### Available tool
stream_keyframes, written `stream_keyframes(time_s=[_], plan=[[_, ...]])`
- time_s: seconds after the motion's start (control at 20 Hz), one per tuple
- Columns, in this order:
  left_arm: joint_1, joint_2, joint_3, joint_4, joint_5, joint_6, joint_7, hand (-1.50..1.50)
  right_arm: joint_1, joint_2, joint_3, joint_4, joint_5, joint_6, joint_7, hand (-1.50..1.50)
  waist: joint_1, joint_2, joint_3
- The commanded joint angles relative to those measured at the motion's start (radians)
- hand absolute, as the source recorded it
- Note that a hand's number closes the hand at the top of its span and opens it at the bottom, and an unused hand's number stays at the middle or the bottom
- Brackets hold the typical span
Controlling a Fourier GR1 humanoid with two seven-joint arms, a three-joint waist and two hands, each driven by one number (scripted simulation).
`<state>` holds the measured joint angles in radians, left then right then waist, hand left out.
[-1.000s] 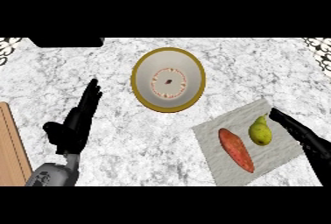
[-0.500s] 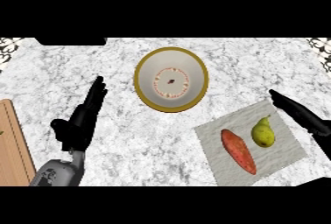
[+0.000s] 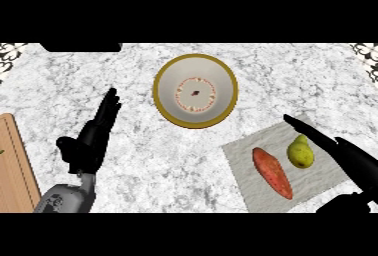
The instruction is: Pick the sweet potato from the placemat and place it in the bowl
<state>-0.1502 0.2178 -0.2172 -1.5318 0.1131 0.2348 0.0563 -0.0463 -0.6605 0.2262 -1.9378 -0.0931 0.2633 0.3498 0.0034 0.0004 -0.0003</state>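
While we looked down on the marble counter (image 3: 148,175), the sweet potato (image 3: 272,172) lay on the grey placemat (image 3: 242,159) at about four o'clock in the view. Its length ran from eleven to five o'clock, and neither hand touched it. A yellow-green pear (image 3: 300,151) sat just beside it at its two o'clock, also on the mat, between the sweet potato and our right hand (image 3: 345,154). That hand came in from the four o'clock edge with its fingers straight and released, gripping nothing. They stretched toward eleven o'clock over the mat's right side and passed just beside the pear; we could not tell whether they touched it. The bowl (image 3: 159,92), pale inside with a gold rim, stood at twelve o'clock, well apart from the mat, at the sweet potato's eleven o'clock with marble showing between them. Our left hand (image 3: 90,140) rested at nine o'clock, fingers straight, pointing to one o'clock and holding nothing. A wooden board (image 3: 16,165) showed at the eight o'clock edge and a black object (image 3: 81,47) at eleven o'clock.
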Motion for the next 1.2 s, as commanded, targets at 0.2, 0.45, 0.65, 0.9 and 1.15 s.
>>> stream_keyframes(time_s=[0.2,0.45,0.65,0.9,1.15], plan=[[0.006,-0.028,0.048,-0.021,-0.014,-0.056,0.026,0.00,0.088,0.068,-0.071,0.010,0.024,0.153,-0.054,-1.50,-0.007,-0.001,0.000],[-0.002,-0.042,0.066,0.008,-0.054,-0.051,0.005,0.00,0.036,0.118,-0.137,0.115,-0.010,0.212,-0.131,-1.50,-0.004,0.000,0.000],[-0.005,-0.047,0.101,0.065,-0.043,-0.103,-0.059,0.00,0.115,0.160,-0.163,0.043,-0.029,0.235,-0.123,-1.50,-0.007,0.000,0.000],[0.059,-0.109,0.034,-0.095,-0.105,-0.028,0.064,0.00,0.085,0.229,-0.175,0.120,-0.004,0.242,-0.122,-1.50,-0.001,-0.001,0.001],[-0.003,-0.088,0.104,-0.018,-0.104,-0.102,0.031,0.00,0.094,0.299,-0.165,0.135,0.039,0.276,-0.096,-1.50,-0.004,-0.001,0.000]])
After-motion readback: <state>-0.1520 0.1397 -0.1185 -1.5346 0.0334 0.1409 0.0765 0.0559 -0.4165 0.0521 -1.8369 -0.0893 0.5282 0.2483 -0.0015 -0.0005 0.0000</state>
